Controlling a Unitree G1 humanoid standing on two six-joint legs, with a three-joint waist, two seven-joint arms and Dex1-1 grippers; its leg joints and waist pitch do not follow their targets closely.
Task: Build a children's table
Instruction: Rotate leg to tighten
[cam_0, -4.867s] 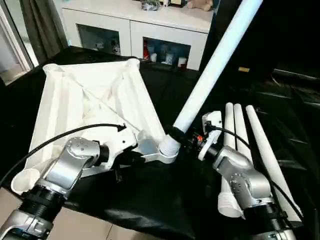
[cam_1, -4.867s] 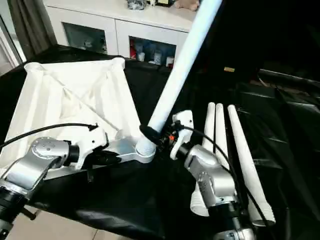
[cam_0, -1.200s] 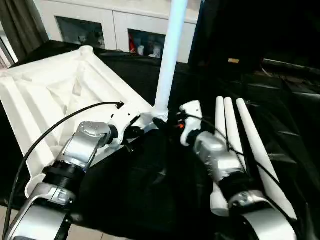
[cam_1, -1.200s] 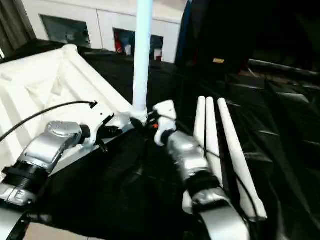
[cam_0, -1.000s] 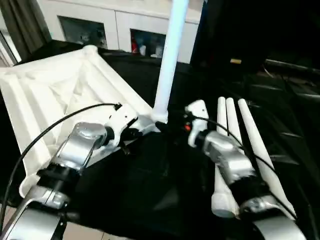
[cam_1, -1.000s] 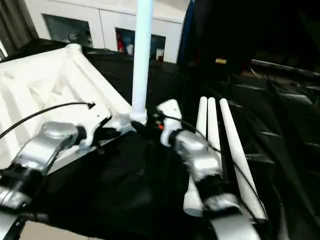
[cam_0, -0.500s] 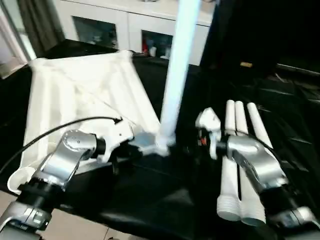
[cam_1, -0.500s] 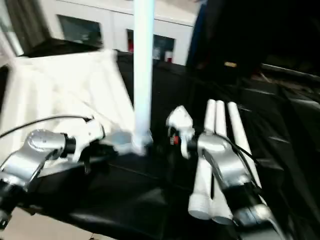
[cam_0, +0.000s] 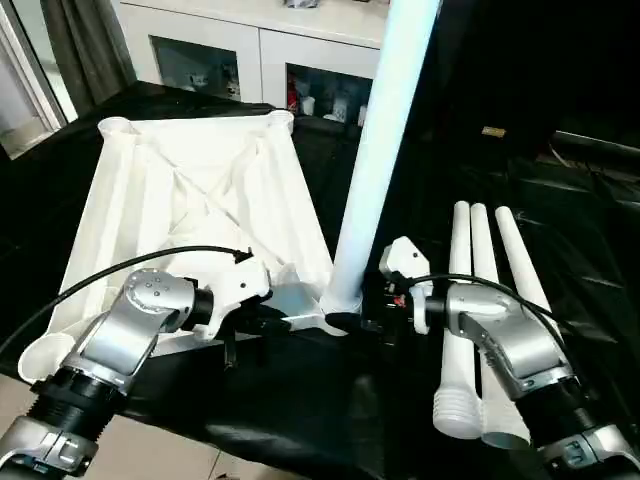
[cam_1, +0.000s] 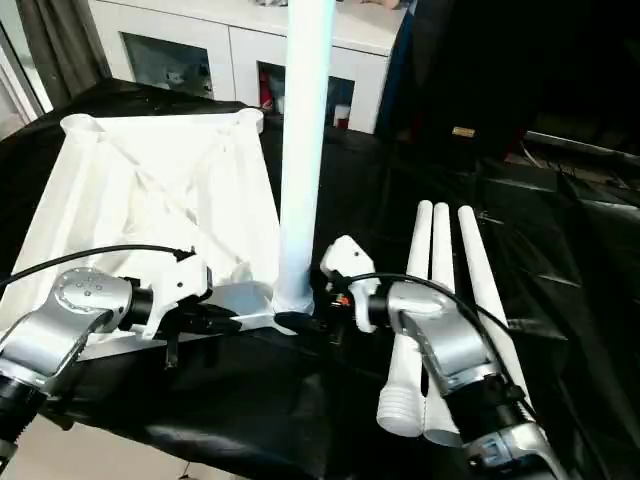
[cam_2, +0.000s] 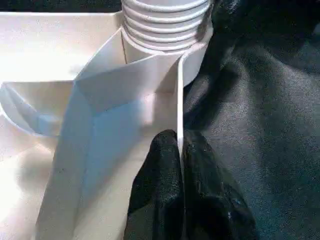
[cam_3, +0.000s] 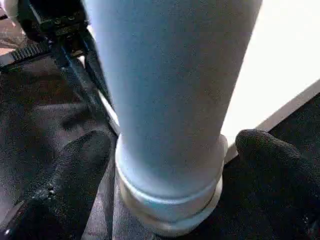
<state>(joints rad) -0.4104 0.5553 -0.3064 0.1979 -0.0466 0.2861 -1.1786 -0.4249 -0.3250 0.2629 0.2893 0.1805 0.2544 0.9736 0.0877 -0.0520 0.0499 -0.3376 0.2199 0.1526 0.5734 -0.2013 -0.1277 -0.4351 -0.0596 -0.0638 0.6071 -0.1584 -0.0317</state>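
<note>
The tabletop (cam_0: 190, 200) rim was clamped in my left gripper (cam_2: 180, 150) as an anchor; my right gripper (cam_3: 170, 165) stood spread around the upright leg (cam_0: 375, 160), ungripped.

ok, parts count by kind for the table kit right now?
Tabletop: 1
Leg standing in the corner socket: 1
Loose legs lying on the black cloth: 3
Total: 5 parts
</note>
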